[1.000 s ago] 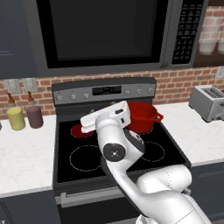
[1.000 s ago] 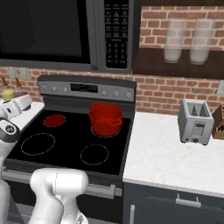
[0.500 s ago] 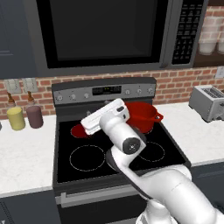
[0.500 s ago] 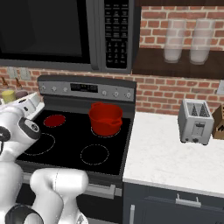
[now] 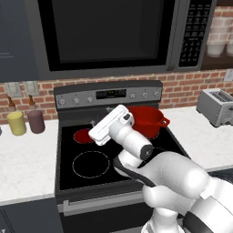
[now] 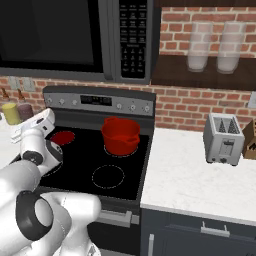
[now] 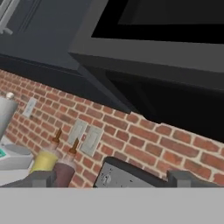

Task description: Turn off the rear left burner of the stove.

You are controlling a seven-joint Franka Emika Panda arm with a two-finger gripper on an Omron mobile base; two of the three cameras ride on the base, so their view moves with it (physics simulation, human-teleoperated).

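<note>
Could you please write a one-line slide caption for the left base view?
Open gripper poised over the stove, above the glowing rear left burner, red pot beside it.

We see the stove (image 5: 113, 154) set btwn two stretches of table (image 5: 27, 157), microwave (image 5: 109, 36) above it. Rear left burner (image 5: 82, 135) sits behind the front left ring (image 5: 91, 164); pot (image 5: 146, 120) on rear right zone. Two jars (image 5: 26, 122) on table left of stove, by the wall. Toaster (image 6: 224, 138) on table well right. Gripper (image 5: 101, 119) hangs over the rear left burner, facing the back panel (image 5: 109, 94).
</note>
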